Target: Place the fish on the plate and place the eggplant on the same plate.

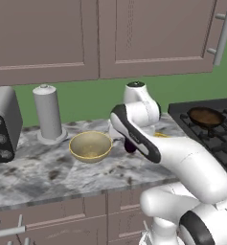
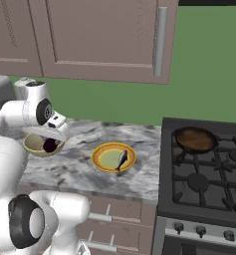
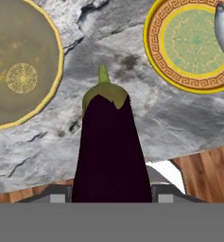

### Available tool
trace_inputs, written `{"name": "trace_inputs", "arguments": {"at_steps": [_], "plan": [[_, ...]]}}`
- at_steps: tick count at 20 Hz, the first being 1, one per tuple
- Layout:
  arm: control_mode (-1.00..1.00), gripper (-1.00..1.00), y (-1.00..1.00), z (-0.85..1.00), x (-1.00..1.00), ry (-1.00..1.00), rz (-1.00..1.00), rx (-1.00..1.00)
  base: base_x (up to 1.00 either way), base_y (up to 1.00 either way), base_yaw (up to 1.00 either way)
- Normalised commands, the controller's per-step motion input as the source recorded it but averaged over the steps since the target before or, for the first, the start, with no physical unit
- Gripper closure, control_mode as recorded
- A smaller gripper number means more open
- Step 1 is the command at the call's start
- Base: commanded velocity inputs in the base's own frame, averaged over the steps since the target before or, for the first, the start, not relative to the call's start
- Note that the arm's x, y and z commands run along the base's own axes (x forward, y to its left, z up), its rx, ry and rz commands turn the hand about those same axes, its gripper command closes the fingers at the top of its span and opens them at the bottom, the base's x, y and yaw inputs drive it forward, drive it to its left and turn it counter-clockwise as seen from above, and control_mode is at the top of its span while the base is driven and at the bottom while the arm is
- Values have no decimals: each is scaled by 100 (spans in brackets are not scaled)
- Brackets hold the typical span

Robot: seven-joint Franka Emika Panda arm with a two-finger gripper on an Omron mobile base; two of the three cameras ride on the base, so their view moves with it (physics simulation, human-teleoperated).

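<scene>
One eggplant (image 3: pixel 111 146) is gripped between the fingers of the hand (image 3: pixel 111 196), held above the marbled tabletop (image 3: pixel 132 75), between the tan bowl (image 3: pixel 19 66) and the plate (image 3: pixel 191 47). The fish (image 2: pixel 122 159) already lies on the plate, along one side of its pale green centre. A dark pan (image 2: pixel 195 139) sits on the stove (image 2: pixel 209 184).

Fish (image 2: pixel 122 159) on plate (image 2: pixel 100 160); bowl (image 1: pixel 90 146) left of plate; eggplant (image 3: pixel 111 151) between them, above counter (image 1: pixel 48 167).
</scene>
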Motion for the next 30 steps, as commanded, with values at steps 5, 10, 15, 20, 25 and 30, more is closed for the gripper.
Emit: {"name": "trace_inputs", "arguments": {"at_steps": [5,10,15,20,25,30], "plan": [[-100,100,-94,-1,5,0,0,0,0,0,0],[-100,100,-86,-17,30,11,0,0,0,0,0],[-100,100,-67,-21,53,11,0,0,0,0,0],[-100,100,-30,-29,61,7,0,0,0,0,0],[-100,100,1,-33,56,3,0,0,0,0,0],[-100,100,0,-41,44,0,0,0,0,0,0]]}}
